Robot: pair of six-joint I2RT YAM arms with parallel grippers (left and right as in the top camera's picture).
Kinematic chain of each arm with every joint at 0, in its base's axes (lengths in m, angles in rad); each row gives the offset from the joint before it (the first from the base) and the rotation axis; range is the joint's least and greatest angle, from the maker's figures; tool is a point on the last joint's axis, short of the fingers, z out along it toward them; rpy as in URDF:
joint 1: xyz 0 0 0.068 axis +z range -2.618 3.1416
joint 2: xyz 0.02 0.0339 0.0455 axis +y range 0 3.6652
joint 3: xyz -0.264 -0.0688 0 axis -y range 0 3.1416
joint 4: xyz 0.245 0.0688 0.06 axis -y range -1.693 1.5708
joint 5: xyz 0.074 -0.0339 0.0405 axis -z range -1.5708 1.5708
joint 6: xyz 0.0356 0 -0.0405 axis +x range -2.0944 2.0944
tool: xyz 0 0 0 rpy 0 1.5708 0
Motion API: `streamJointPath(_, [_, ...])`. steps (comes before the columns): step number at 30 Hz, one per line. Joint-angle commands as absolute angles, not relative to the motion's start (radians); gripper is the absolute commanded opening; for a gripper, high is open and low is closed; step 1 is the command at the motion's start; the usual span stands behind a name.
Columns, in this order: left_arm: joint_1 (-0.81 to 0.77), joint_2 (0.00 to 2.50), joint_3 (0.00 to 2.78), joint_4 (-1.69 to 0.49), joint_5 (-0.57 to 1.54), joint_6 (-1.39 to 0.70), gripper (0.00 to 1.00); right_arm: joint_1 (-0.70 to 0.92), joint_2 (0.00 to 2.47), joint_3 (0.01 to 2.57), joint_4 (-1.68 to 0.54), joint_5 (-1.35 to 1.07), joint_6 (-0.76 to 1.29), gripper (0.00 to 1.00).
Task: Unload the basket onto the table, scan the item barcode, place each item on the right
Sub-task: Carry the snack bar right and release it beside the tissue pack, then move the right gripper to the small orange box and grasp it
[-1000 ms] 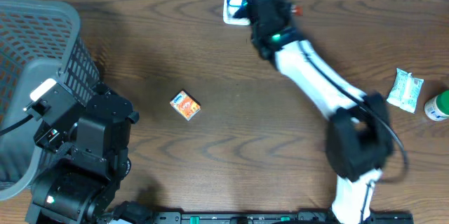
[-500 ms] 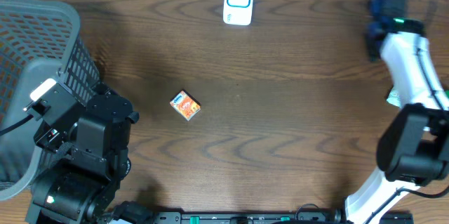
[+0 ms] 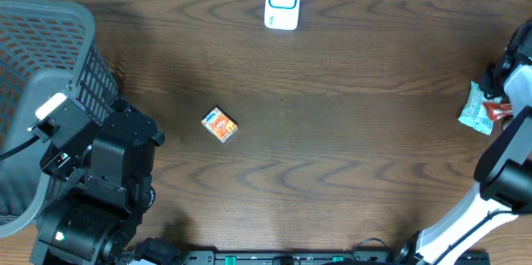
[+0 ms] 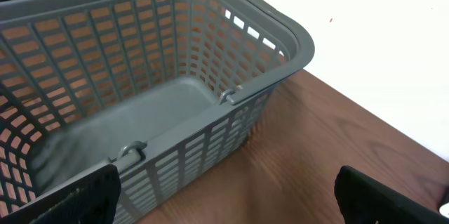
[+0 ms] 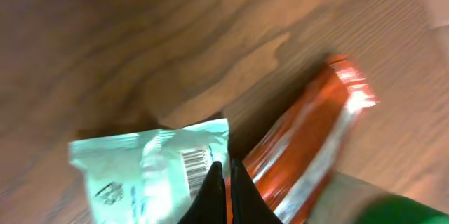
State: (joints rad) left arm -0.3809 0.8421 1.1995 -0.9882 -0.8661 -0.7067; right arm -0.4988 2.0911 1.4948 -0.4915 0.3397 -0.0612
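My right gripper (image 5: pixel 226 180) is shut on the end of an orange-red packet (image 5: pixel 309 136), which sticks out up and to the right of the fingertips. In the overhead view this packet (image 3: pixel 499 113) shows at the table's right edge beside my right arm (image 3: pixel 522 74). Just left of it lies a mint-green packet (image 5: pixel 147 175) with its barcode facing up, also visible from above (image 3: pixel 479 107). The white scanner with a blue face (image 3: pixel 283 1) stands at the far middle. My left gripper (image 4: pixel 224 206) is open over bare table beside the basket, with nothing between its fingers.
A grey mesh basket (image 3: pixel 50 66) fills the left side, its rim (image 4: pixel 295 38) close to my left gripper. A small orange box (image 3: pixel 220 125) lies left of the middle. Something green (image 5: pixel 414 213) sits at the lower right of the right wrist view.
My right arm has swung from over the scanner at the far middle across to the table's right edge, bringing the orange-red packet beside the mint-green one. The left arm has not moved.
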Motion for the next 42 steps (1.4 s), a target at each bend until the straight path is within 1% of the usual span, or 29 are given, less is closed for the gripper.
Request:
streamJointPath(1, [-0.376,0.842,1.215,-0.991,-0.875,-0.712,0.98,-0.512,2.140,1.484,-0.485,0.323,-0.025,0.01])
streamJointPath(3, [-0.376,0.842,1.215,-0.991,-0.875,-0.712,0.98,-0.508,2.131,1.492,-0.480,0.293,0.005,0.02])
streamJointPath(5, [-0.376,0.842,1.215,-0.991,-0.875,-0.712,0.98,-0.500,2.110,1.513,-0.492,0.236,0.007,0.14])
streamJointPath(7, [-0.376,0.842,1.215,-0.991,-0.875,-0.712,0.98,-0.488,2.074,1.537,-0.507,0.180,0.007,0.38])
streamJointPath(8, [-0.376,0.842,1.215,-0.991,-0.875,-0.712,0.98,-0.479,2.051,1.552,-0.517,0.152,0.007,0.47])
streamJointPath(9, [-0.376,0.842,1.215,-0.991,-0.875,-0.712,0.98,-0.470,2.027,1.566,-0.525,0.129,0.013,0.59])
streamJointPath(10, [-0.376,0.842,1.215,-0.991,-0.875,-0.712,0.98,-0.459,2.000,1.578,-0.532,0.115,0.029,0.64])
streamJointPath(15, [-0.376,0.842,1.215,-0.991,-0.875,-0.712,0.98,-0.386,1.851,1.592,-0.540,0.091,0.099,0.79])
streamJointPath(18, [-0.376,0.842,1.215,-0.991,-0.875,-0.712,0.98,-0.317,1.769,1.591,-0.562,0.052,0.142,0.81])
streamJointPath(21, [-0.376,0.842,1.215,-0.991,-0.875,-0.712,0.98,-0.233,1.729,1.591,-0.585,-0.068,0.183,0.82])
streamJointPath(22, [-0.376,0.842,1.215,-0.991,-0.875,-0.712,0.98,-0.205,1.727,1.591,-0.589,-0.112,0.193,0.85])
streamJointPath(23, [-0.376,0.842,1.215,-0.991,-0.875,-0.712,0.98,-0.170,1.727,1.591,-0.596,-0.170,0.207,0.91])
streamJointPath(26, [-0.376,0.842,1.215,-0.991,-0.875,-0.712,0.98,-0.062,1.739,1.590,-0.633,-0.338,0.217,0.98])
streamJointPath(28, [-0.376,0.842,1.215,-0.991,-0.875,-0.712,0.98,0.006,1.752,1.589,-0.655,-0.405,0.226,0.98])
streamJointPath(31, [-0.376,0.842,1.215,-0.991,-0.875,-0.712,0.98,0.123,1.782,1.581,-0.656,-0.458,0.308,0.99])
streamJointPath(32, [-0.376,0.842,1.215,-0.991,-0.875,-0.712,0.98,0.202,1.811,1.577,-0.654,-0.470,0.353,0.99])
streamJointPath(33, [-0.376,0.842,1.215,-0.991,-0.875,-0.712,0.98,0.245,1.827,1.577,-0.654,-0.468,0.350,0.99])
streamJointPath(36, [-0.376,0.842,1.215,-0.991,-0.875,-0.712,0.98,0.362,1.873,1.577,-0.656,-0.389,0.353,0.99])
streamJointPath(38, [-0.376,0.842,1.215,-0.991,-0.875,-0.712,0.98,0.441,1.905,1.577,-0.656,-0.275,0.376,0.98])
streamJointPath(39, [-0.376,0.842,1.215,-0.991,-0.875,-0.712,0.98,0.474,1.917,1.577,-0.659,-0.209,0.390,0.92])
streamJointPath(41, [-0.376,0.842,1.215,-0.991,-0.875,-0.711,0.98,0.543,1.942,1.577,-0.655,-0.060,0.401,0.74])
streamJointPath(42, [-0.376,0.842,1.215,-0.991,-0.875,-0.712,0.98,0.570,1.956,1.577,-0.646,0.005,0.411,0.68])
